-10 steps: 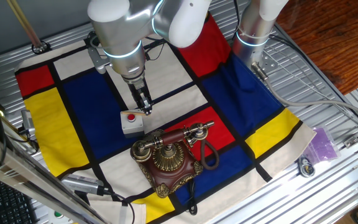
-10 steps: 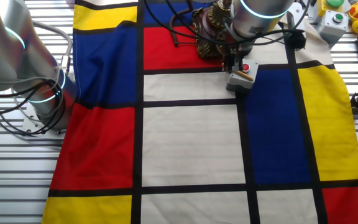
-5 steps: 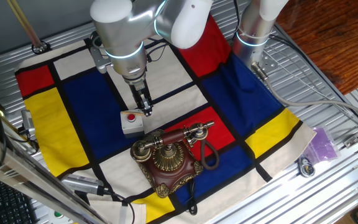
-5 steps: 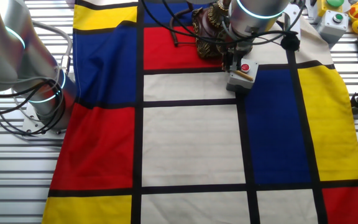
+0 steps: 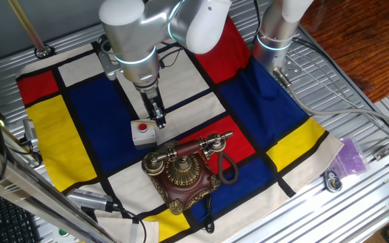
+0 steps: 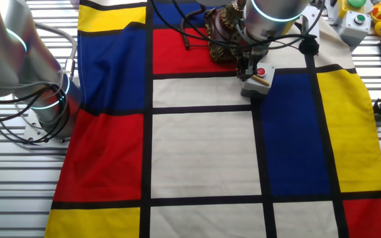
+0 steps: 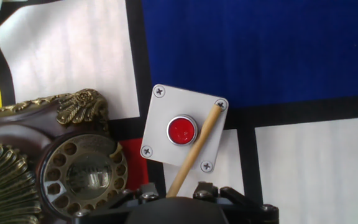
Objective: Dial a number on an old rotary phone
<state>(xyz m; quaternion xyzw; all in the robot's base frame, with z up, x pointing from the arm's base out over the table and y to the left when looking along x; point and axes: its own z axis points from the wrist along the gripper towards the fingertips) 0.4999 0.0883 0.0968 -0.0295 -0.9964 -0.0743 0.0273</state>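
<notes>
The dialling itself looks not yet begun, as far as these views allow a judgement; in the hand view the old rotary phone sits at the lower left with its brass dial facing up and nothing in any finger hole, the handset lying across the cradle; just right of it the small grey box with one red button stands on the checked cloth, and a thin wooden stick slants from the tool up across the box's right side, its tip over the upper right corner screw, not over the dial; the tool appears pressed together on the stick's lower end, though the pinch itself is mostly hidden below the frame edge; what is left, by my reading, is to bring the stick tip leftward to the dial, seat it in a hole, and turn it round, once per digit; in one fixed view the phone rests near the front edge of the worktop, the box just behind and left of it, the tool hanging over the box's right edge; counted: one phone, one handset, one dial, two grey boxes, one red button, four corner screws on the red-button box, one stick, one cloth.
</notes>
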